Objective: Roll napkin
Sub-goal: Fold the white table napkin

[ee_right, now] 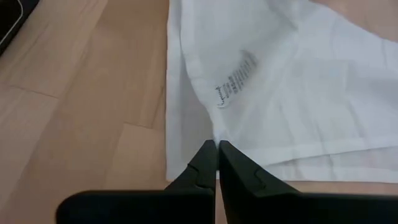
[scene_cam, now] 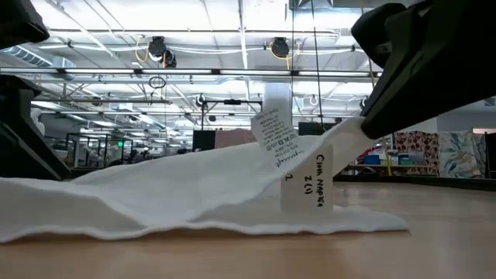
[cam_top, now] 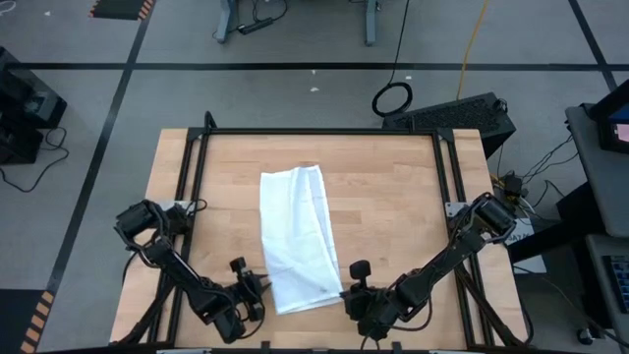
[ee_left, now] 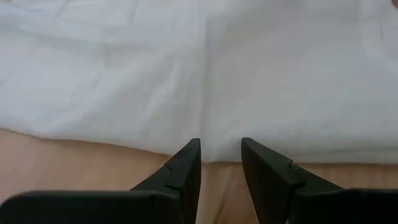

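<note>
Claws first: the right claw (cam_top: 356, 292) sits at about 6 o'clock on the tabletop (cam_top: 393, 187), by the near edge, and is pinched shut on the napkin (cam_top: 295, 236) at its near right corner. In the right wrist view its two fingers (ee_right: 205, 163) meet with no gap, and the white cloth's edge runs in between them, so the hem rises off the wood there. The low view shows that corner lifted in a slope toward the dark claw, with a printed tag (scene_cam: 275, 132) and a handwritten label (scene_cam: 316, 182) standing up from the fold.

At about 7 o'clock, the left claw (cam_top: 251, 292) rests just beside the napkin's near left corner. Its fingers (ee_left: 186, 165) stand partly apart, tips at the cloth's hem; whether they grip any fabric I cannot tell.

From these two claws the napkin stretches away toward 12 o'clock as a long folded strip, slightly tilted, over the middle of the tabletop. Its far end stops short of the black frame rail (cam_top: 324, 131) at the far edge. Bare wood lies open on both sides, at 3 and 9 o'clock, out to the side rails.
</note>
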